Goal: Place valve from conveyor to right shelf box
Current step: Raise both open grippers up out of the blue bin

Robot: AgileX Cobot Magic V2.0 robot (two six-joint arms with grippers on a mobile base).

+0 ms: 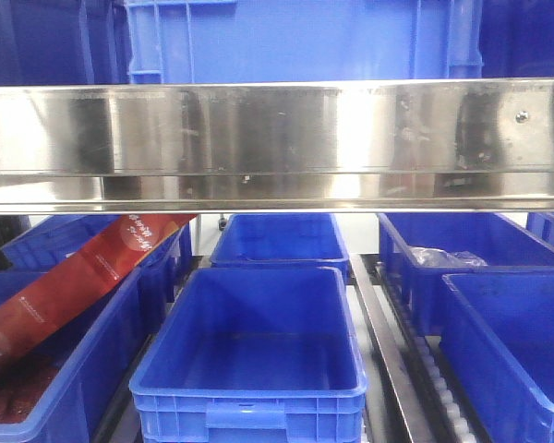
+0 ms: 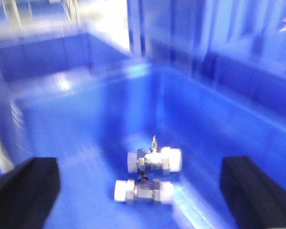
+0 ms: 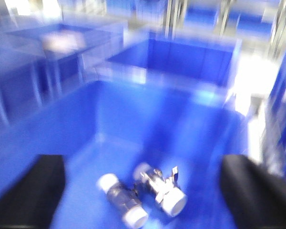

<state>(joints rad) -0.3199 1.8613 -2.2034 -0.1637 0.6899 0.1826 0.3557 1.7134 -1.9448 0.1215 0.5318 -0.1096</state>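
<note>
Two valves (image 2: 155, 161) lie side by side (touching) in a box (image 2: 238, 119).

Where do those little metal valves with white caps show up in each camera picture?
Front view: not visible.
Left wrist view: two valves at bottom centre, on the blue box floor.
Right wrist view: the valves at bottom centre, inside a box.
Shared landmark: blue plastic boxes.

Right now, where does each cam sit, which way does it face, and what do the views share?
Front: on the robot, facing the shelf rail and the empty blue crate; part of a robot arm shows at the right edge.
Left wrist: looks down into a blue box at two valves; open left gripper.
Right wrist: same, open right gripper over valves.
Shared: both wrist views show two valves in a blue box.
</note>
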